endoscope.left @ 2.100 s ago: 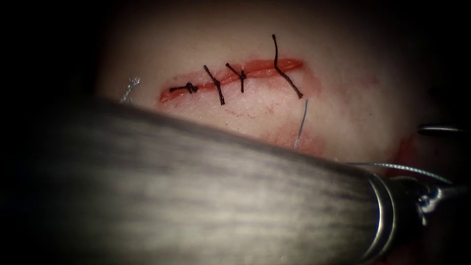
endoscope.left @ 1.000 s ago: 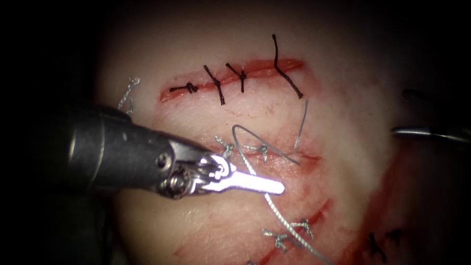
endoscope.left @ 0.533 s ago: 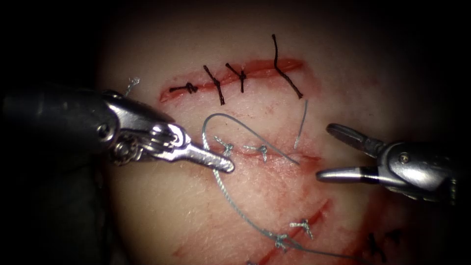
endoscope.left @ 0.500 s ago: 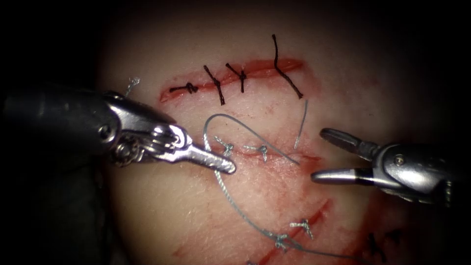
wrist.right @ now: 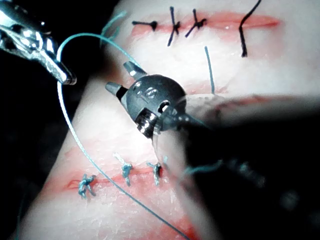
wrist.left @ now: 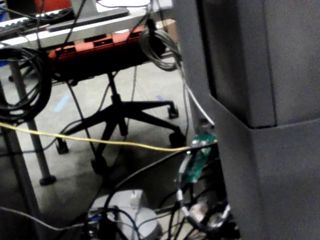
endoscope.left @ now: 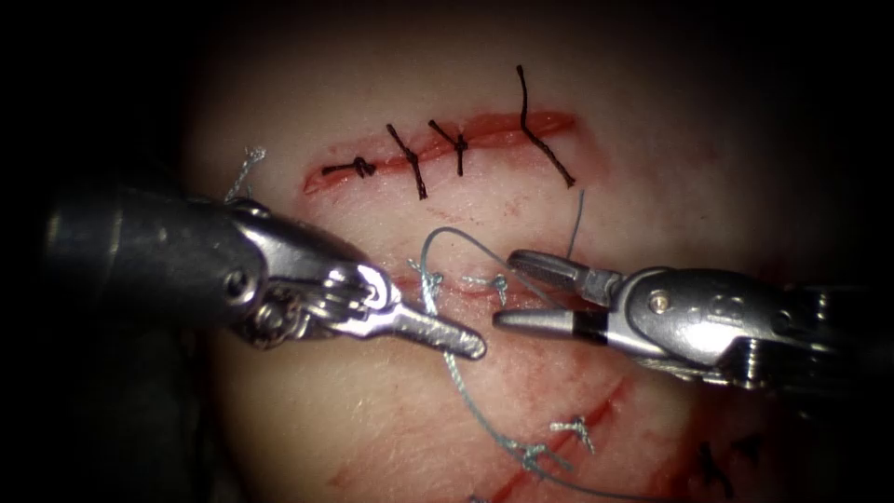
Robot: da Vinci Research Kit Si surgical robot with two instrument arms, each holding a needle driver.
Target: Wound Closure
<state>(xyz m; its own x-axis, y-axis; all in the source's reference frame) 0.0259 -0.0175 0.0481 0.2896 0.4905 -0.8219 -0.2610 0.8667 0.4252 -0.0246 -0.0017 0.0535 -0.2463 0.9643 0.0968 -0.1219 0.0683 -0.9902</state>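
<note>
While the left claw (endoscope.left: 461, 340) grips the thread (endoscope.left: 466, 396), the right claw (endoscope.left: 510, 291) gapes wide, empty.

no text, label, brand, number or sign could be read in any of the views, save a small marking on the right claw's housing.
</note>
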